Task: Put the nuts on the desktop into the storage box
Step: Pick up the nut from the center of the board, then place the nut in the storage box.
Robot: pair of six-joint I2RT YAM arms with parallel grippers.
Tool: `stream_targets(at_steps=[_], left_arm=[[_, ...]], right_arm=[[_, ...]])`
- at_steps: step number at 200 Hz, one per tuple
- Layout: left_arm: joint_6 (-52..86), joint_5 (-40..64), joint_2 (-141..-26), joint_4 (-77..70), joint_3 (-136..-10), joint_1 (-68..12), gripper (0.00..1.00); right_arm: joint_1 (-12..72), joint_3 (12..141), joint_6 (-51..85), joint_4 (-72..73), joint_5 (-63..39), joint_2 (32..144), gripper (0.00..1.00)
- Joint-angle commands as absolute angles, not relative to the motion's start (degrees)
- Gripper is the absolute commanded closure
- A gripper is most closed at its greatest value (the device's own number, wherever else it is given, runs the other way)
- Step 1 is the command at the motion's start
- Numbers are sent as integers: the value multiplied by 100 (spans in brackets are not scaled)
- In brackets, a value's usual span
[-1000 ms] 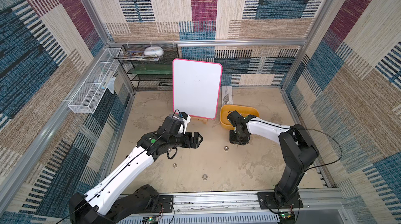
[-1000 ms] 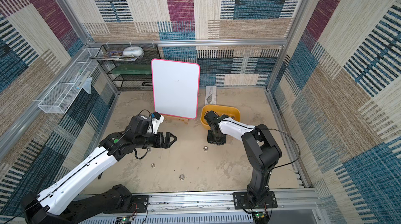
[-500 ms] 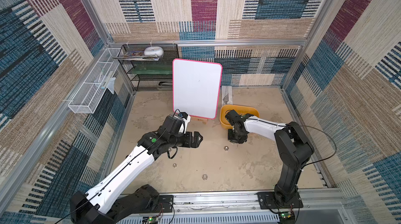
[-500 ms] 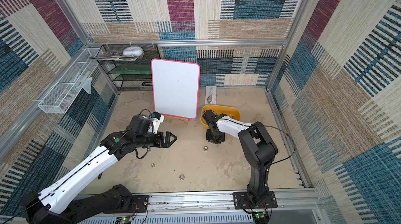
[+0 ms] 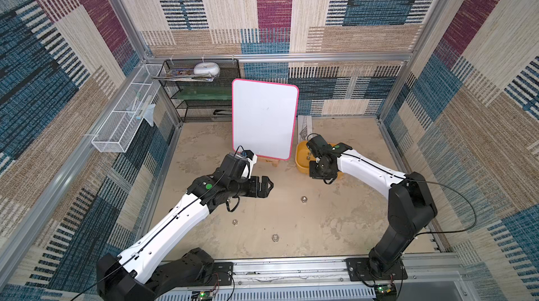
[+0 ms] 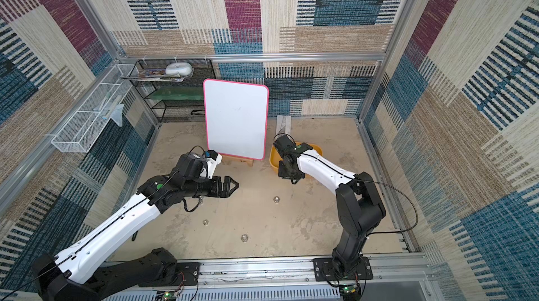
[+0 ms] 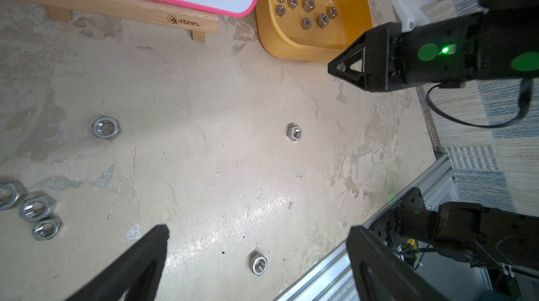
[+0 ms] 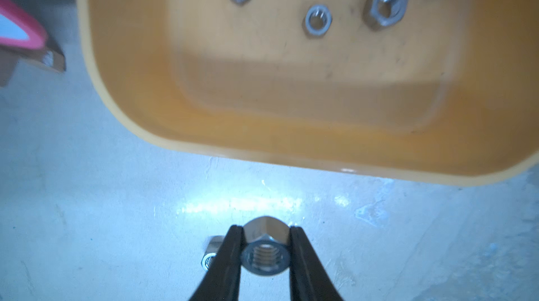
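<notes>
- Pinching one nut (image 8: 264, 255) in the right wrist view, the right tool (image 8: 265, 228) hangs just beside the storage box (image 8: 204, 139).
- Left wrist view: left tool (image 7: 256, 231) released; three clustered nuts (image 7: 37, 207) unseen from above.
- Both top views: storage box toward one o'clock on the mottled beige tabletop (image 5: 320, 226); patchwork walls (image 5: 262, 7).

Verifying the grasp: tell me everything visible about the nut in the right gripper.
The held nut is a shiny silver metal hex nut, its threaded bore facing the right wrist view. It sits between the right gripper's two black fingers, which press on opposite sides. It is over the desktop, just short of the storage box rim; it is lifted. Another nut lies beside it.
</notes>
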State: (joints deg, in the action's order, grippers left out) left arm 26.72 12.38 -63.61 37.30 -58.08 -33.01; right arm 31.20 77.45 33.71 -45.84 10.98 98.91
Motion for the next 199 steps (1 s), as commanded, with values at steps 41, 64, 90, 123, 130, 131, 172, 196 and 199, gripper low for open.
stream_targets(at_steps=[41, 64, 90, 123, 130, 131, 172, 196, 199], left_arm=[[2609, 1267, -6407, 3681, -5880, -3305, 0], [2563, 1213, -6407, 3748, -5938, -3304, 0], [2529, 1171, -6421, 3805, -6003, -3305, 0], [2516, 1195, -6495, 3754, -6070, -3305, 0], [2509, 1200, -6540, 3761, -6094, -3305, 0], [2511, 1202, -6552, 3757, -6097, -3305, 0], [2474, 1196, -6703, 3761, -6216, -3305, 0], [2444, 1170, -6767, 3792, -6273, -3304, 0], [2447, 1169, -6774, 3795, -6275, -3303, 0]], right_arm=[[2417, 8940, 2558, -4762, 1371, 10642, 75], [2254, 9299, 2401, -4715, 1290, 11125, 75], [2043, 9522, 2282, -4633, 1249, 11504, 75], [1806, 9649, 2163, -4535, 1168, 11777, 75], [1757, 9678, 2145, -4527, 1139, 11841, 75], [1757, 9678, 2140, -4522, 1136, 11849, 75], [1507, 9732, 2040, -4361, 1090, 12129, 75], [1374, 9819, 2004, -4270, 1056, 12300, 76], [1365, 9830, 1998, -4260, 1048, 12323, 76]])
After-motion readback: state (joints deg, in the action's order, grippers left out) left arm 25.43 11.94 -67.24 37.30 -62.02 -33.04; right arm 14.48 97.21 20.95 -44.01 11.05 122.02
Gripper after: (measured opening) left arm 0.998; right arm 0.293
